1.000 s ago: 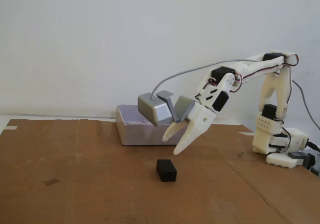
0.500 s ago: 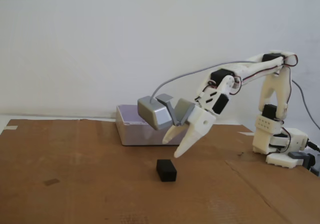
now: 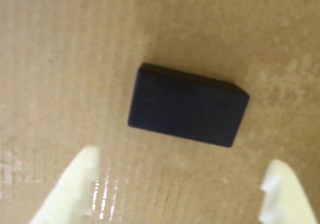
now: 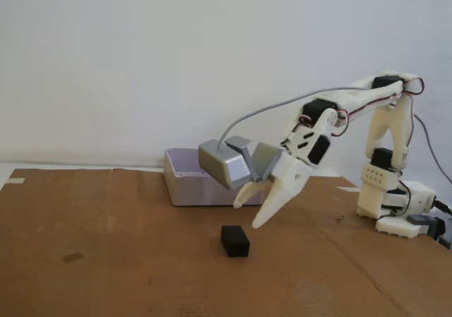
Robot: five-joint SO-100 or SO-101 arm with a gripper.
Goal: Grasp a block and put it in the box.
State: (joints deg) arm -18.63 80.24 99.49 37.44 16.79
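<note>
Now that the released, empty end effector has lowered and advanced toward the block, which lies on the cardboard-covered worktop before the box, grasping appears imminent.

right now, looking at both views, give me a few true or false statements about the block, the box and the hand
1. The small matte black rectangular block lies on the brown cardboard. True.
2. The white two-finger hand is shut on the block. False: it is open, above the block, not touching.
3. The block is inside the shallow pale lavender-grey plastic box. False: it lies in front of the box.
4. In the wrist view both fingertips sit clear of the block. True.
</note>
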